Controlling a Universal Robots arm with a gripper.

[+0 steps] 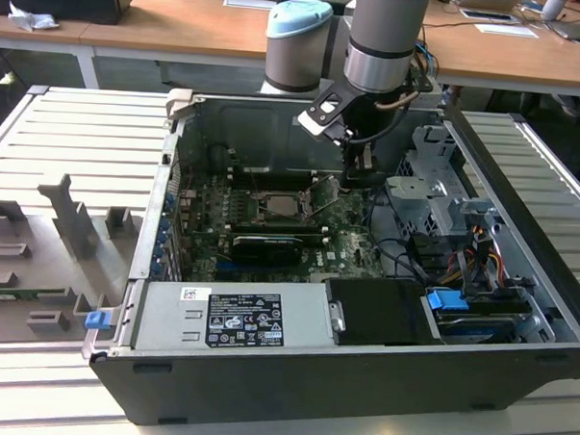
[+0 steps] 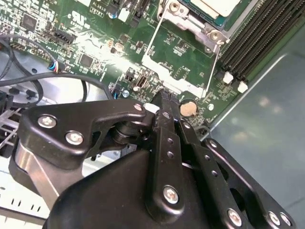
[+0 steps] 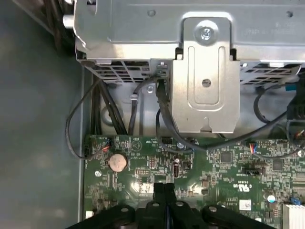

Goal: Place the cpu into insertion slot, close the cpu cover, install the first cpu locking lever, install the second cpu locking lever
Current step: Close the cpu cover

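The cpu (image 1: 277, 205), a pale square chip, lies in the insertion slot (image 1: 253, 199) in the middle of the motherboard; in the second wrist view the cpu (image 2: 215, 5) sits inside the slot's metal rim (image 2: 190, 22). The cpu cover (image 1: 324, 192) stands swung open on the side of the slot toward the exterior view's right. Its silvery frame (image 2: 177, 82) shows green board through the window. My gripper (image 1: 355, 178) hangs just beyond the cover's free edge, fingers pressed together with nothing between them. The gripper (image 2: 165, 98) tip is close to that edge, and the gripper (image 3: 164, 190) is low over the board.
A coin battery (image 3: 117, 162) lies beside the fingertips. Memory slots (image 2: 257, 33) run past the socket. A metal drive cage (image 1: 436, 185) and loose cables (image 3: 162, 114) crowd the exterior view's right. The power supply (image 1: 238, 316) spans the case front. A grey fixture tray (image 1: 58, 236) sits outside.
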